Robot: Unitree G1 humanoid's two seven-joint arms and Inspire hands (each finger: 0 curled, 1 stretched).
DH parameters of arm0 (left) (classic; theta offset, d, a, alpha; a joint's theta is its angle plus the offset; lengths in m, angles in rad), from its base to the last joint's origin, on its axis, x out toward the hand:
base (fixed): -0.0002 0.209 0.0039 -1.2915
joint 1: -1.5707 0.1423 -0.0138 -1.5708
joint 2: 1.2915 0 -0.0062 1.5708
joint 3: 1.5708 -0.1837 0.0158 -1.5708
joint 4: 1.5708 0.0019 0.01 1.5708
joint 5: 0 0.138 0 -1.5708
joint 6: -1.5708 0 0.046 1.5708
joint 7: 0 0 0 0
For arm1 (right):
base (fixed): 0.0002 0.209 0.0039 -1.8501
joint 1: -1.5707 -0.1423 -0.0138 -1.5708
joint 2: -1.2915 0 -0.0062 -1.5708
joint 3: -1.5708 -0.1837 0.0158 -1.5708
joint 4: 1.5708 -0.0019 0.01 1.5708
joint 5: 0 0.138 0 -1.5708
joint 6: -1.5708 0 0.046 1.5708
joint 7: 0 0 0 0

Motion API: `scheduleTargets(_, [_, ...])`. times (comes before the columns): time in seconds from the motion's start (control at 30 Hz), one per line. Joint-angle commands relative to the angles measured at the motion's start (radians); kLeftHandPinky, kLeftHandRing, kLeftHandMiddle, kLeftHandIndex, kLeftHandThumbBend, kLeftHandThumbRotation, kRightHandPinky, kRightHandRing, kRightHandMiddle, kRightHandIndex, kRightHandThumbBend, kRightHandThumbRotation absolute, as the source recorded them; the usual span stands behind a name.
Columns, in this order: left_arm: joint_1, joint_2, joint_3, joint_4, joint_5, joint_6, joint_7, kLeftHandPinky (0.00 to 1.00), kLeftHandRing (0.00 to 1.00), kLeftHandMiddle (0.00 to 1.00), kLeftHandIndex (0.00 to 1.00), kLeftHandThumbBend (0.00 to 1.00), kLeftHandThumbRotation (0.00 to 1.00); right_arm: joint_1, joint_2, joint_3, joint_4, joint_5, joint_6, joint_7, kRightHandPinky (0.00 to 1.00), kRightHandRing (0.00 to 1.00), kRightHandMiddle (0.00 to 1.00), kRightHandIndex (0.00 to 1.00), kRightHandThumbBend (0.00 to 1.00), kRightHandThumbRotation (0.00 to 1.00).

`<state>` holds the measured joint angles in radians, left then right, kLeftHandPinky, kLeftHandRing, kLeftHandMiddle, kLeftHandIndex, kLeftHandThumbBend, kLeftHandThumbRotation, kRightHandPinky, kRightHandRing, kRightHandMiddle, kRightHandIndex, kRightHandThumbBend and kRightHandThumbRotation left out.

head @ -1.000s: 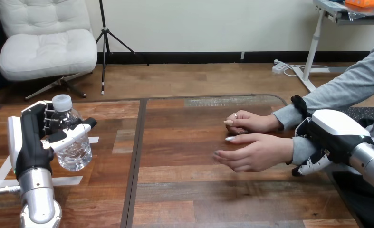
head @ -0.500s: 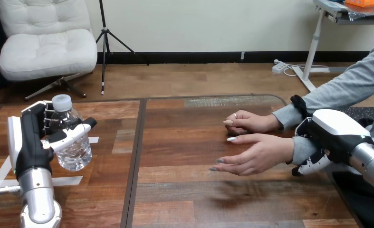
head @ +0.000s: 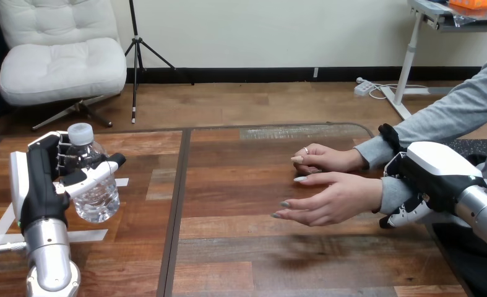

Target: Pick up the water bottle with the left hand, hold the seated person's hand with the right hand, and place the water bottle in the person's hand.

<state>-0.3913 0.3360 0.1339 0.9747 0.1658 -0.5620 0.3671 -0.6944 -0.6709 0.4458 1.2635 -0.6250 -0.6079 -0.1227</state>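
This looks like a robotics lab or test space rather than a home. The bench (head: 259, 260) is a wood-plank top split by a dark seam (head: 177, 204) running from 12 to 6 o'clock. White tape strips (head: 92, 235) are stuck to it at 8 o'clock. A machine left hand (head: 39, 185) at 9 o'clock has its fingers curled round a water bottle (head: 95, 185). The right hand (head: 435, 173) at 3 o'clock sits against the sleeve behind the person's hand (head: 327, 201), which reaches in open over the bench.

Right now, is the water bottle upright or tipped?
Upright: the water bottle, cap on top, is gripped in the left hand.
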Motion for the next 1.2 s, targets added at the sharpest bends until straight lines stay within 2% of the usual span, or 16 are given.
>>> scheduleTargets(0.0, [-0.044,0.008,0.002,-0.076,-0.004,-0.013,-0.001,0.39,0.41,0.45,0.45,0.7,0.0,-0.032,0.01,-0.041,-0.018,0.037,-0.021,-0.012,0.18,0.23,0.28,0.29,0.72,0.0])
scheduleTargets(0.63, [-0.045,0.002,-0.004,-0.079,0.001,-0.02,-0.001,0.38,0.41,0.44,0.44,0.71,0.0,-0.042,0.008,-0.069,-0.039,0.06,-0.029,0.018,0.19,0.23,0.29,0.29,0.69,0.0])
scheduleTargets(0.97, [-0.048,0.0,-0.004,-0.075,0.002,-0.023,0.001,0.38,0.4,0.44,0.44,0.71,0.0,-0.047,0.006,-0.078,-0.051,0.071,-0.046,0.006,0.19,0.23,0.28,0.29,0.71,0.0])
scheduleTargets(1.17, [-0.047,0.003,-0.008,-0.079,0.012,-0.013,0.009,0.38,0.4,0.44,0.44,0.71,0.0,-0.053,0.003,-0.087,-0.062,0.082,-0.056,0.022,0.18,0.22,0.28,0.29,0.7,0.0])
